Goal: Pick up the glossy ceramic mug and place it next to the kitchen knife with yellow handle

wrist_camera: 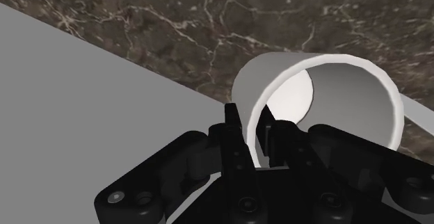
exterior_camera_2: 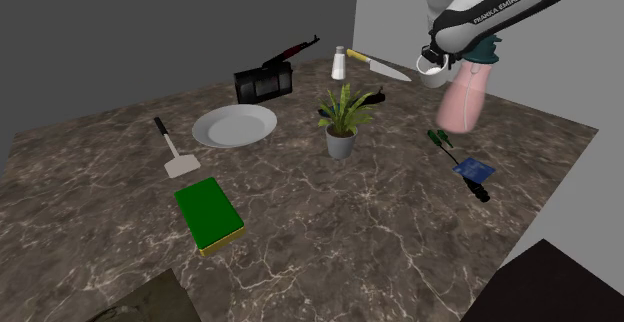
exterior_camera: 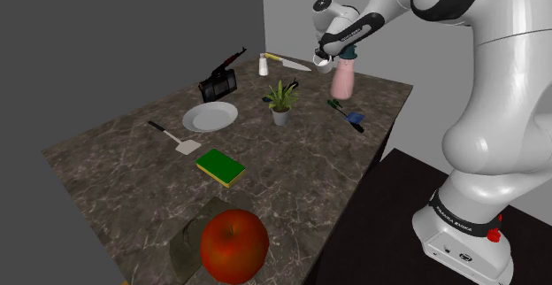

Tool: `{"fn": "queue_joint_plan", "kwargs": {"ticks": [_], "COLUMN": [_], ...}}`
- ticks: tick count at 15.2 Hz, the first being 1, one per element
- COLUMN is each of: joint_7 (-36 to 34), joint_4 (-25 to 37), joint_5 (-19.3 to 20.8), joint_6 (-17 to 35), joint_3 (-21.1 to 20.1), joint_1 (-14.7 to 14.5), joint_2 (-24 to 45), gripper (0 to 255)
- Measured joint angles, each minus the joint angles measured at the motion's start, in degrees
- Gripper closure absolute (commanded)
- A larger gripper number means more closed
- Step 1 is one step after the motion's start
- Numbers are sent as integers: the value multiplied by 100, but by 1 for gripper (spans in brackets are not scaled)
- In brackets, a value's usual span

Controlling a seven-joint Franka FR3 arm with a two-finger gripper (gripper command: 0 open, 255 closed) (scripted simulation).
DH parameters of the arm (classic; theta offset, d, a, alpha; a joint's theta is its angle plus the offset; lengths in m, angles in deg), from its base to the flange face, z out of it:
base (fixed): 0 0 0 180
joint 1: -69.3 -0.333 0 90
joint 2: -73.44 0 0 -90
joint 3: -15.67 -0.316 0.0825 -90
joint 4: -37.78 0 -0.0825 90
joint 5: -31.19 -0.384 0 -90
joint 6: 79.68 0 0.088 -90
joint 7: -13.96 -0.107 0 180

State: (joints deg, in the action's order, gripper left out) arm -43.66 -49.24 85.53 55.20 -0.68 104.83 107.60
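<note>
A white mug [exterior_camera: 322, 63] [exterior_camera_2: 432, 71] hangs in the air above the far side of the dark marble table [exterior_camera: 133, 177], just in front of a pink spray bottle [exterior_camera: 342, 80] [exterior_camera_2: 465, 100]. My gripper [exterior_camera: 325, 56] [exterior_camera_2: 432, 60] is shut on the mug's rim, one finger inside and one outside, as the wrist view shows: gripper [wrist_camera: 254, 129], mug [wrist_camera: 327, 83] with its mouth tilted sideways. The knife with the yellow handle [exterior_camera: 287, 61] [exterior_camera_2: 378, 64] lies at the table's back edge by the wall, to the left of the mug in the shoulder view.
A white shaker [exterior_camera: 264, 64] stands beside the knife. A potted plant [exterior_camera: 281, 102], a black box [exterior_camera: 218, 84], a plate [exterior_camera: 210, 116], a spatula [exterior_camera: 175, 139], a green sponge [exterior_camera: 220, 166] and a red apple [exterior_camera: 233, 245] occupy the table. A screwdriver [exterior_camera: 345, 113] lies near the spray bottle.
</note>
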Motion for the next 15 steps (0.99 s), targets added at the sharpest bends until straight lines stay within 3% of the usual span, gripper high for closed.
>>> {"fn": "queue_joint_plan", "kwargs": {"ticks": [1,7,15], "joint_7": [-1,-5,57], "joint_4": [-25,-56,-432], "joint_5": [-5,-14,-227], "joint_6": [-7,-20,-290], "joint_3": [-5,-20,-181], "joint_1": [3,-16,-27], "joint_2": [-16,21,-470], "gripper": [0,0,0]}}
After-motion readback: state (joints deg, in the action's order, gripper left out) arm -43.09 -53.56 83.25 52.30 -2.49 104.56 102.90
